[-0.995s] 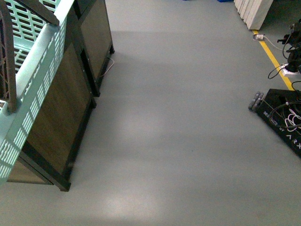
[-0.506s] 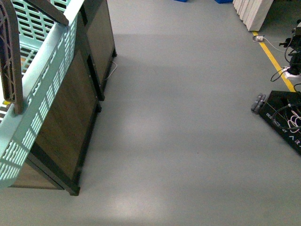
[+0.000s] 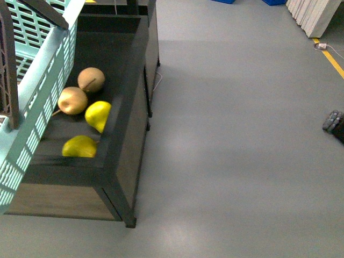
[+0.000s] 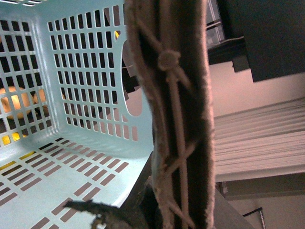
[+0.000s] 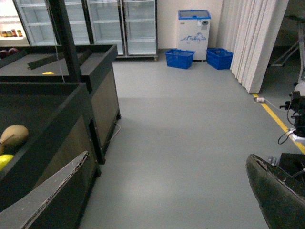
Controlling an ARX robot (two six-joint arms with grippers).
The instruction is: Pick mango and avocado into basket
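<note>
Basket: teal lattice basket [image 3: 49,78] hangs tilted along the left edge of the front view, with its handle [image 3: 7,70] upright. Its long rim overlaps the left side of the dark bin [image 3: 128,99].
Left fingers: the left wrist view is filled by that handle up close. One dark fingertip [image 4: 97,210] presses in beside it, so the left fingers are clamped on the handle.
Right fingers: the right fingers [image 5: 279,195] are spread wide with nothing between them, only floor beyond.
Mango: two yellow fruits [image 3: 98,115] [image 3: 79,147] lie in the bin near its right wall, the lower one tucked under the front rim. Both are blurred, so I cannot tell which is the mango.
Neighbours: two brown round fruits [image 3: 91,79] [image 3: 72,100] sit touching each other, just behind the yellow ones.
Open room: bare grey floor [image 3: 231,150] runs right of the bin's edge.
Far edges: a dark object [image 3: 334,121] and a yellow line [image 3: 334,58] mark the right border, and blue crates [image 5: 180,58] stand by the back wall.
</note>
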